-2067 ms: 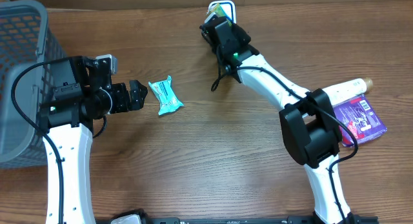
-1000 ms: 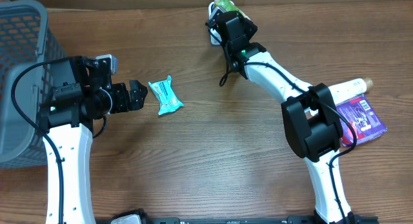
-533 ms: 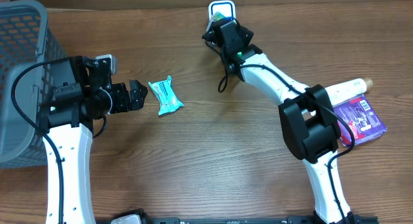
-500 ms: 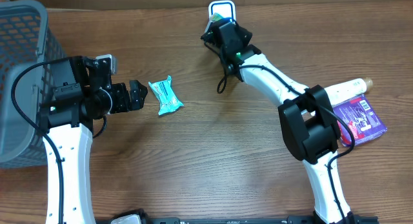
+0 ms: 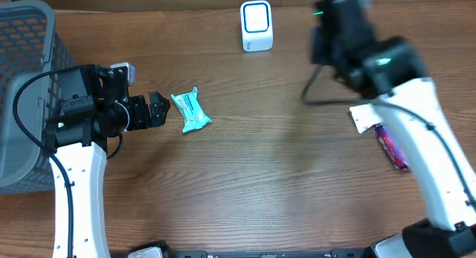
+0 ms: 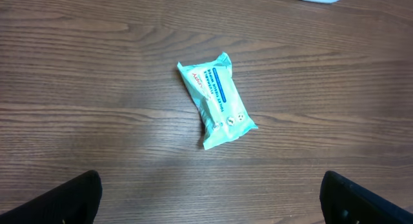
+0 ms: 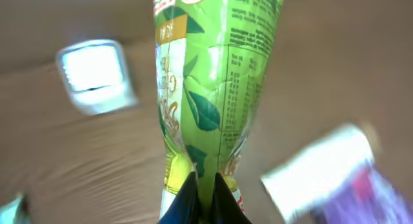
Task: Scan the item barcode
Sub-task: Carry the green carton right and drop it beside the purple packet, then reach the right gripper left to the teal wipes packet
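Observation:
My right gripper [image 7: 205,190] is shut on the bottom seam of a green snack packet [image 7: 213,75] with leaf pictures and small print; it hangs in the air. No barcode can be made out in the blur. The white scanner [image 5: 256,25] stands at the table's back edge, and in the right wrist view the scanner [image 7: 95,75] lies left of the packet. In the overhead view the raised right arm [image 5: 361,46] hides the packet. My left gripper [image 6: 210,204] is open, just short of a teal wipes packet [image 6: 216,101].
A grey mesh basket [image 5: 22,35] stands at the far left. The teal wipes packet [image 5: 190,111] lies beside the left gripper [image 5: 156,109]. A purple pack [image 5: 390,148] and a white item [image 5: 364,117] lie at the right, partly under the right arm.
The right arm has swung up and to the right, away from the scanner, carrying the green packet. The left arm and the teal packet have not moved.

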Controlling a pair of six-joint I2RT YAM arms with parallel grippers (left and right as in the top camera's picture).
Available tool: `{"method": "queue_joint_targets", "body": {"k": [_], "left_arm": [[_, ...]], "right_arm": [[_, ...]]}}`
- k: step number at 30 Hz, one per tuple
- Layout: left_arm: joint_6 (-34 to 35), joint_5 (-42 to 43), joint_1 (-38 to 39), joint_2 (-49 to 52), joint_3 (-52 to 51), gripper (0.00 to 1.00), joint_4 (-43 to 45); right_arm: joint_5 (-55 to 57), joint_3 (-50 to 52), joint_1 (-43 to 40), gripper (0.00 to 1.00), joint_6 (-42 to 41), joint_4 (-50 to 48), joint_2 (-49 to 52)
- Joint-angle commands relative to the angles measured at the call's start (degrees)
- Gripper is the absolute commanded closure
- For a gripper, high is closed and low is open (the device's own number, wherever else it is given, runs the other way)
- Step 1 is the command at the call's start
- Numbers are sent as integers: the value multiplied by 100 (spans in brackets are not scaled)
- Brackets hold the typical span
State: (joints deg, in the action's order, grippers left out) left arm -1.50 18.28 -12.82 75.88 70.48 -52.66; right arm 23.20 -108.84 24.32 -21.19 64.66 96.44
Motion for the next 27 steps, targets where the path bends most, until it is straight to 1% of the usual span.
{"method": "queue_joint_targets", "body": {"k": [1,3,5,8,12,16,17,18,20,21,24,27], "left_arm": [[-70,66,11,-33,76,0,2],[-70,66,11,-33,76,1,2],[-68,66,11,-33,76,1,2],[-70,66,11,-33,76,0,2],[-68,66,11,-33,76,0,2],[-70,66,11,-33,76,0,2],[-70,66,11,-28,76,0,2],[-68,66,11,-28,76,0,2],[-68,66,11,-26,76,0,2],[-70,63,11,-26,76,0,2],[-70,66,11,-24,76,0,2],[-68,63,11,-24,76,0,2]], "right_arm": [[63,170,-1067,96,-3305,1043,321],[-28,334,-1486,96,-3746,1390,422],[-271,560,-1871,96,-3755,1515,557],[-693,957,-2295,96,-3755,1401,743],[-925,1513,-2643,96,-3757,1104,914],[-1075,1908,-2787,96,-3753,979,951],[-1088,1917,-2793,87,-3738,1003,951],[-1086,1917,-2793,82,-3711,1001,951],[-1106,1856,-2793,80,-3687,1003,944],[-1145,1799,-2793,80,-3613,1021,944],[-1821,1399,-2793,87,-2739,1091,944],[-2634,907,-2791,86,-2055,1239,944]]}}
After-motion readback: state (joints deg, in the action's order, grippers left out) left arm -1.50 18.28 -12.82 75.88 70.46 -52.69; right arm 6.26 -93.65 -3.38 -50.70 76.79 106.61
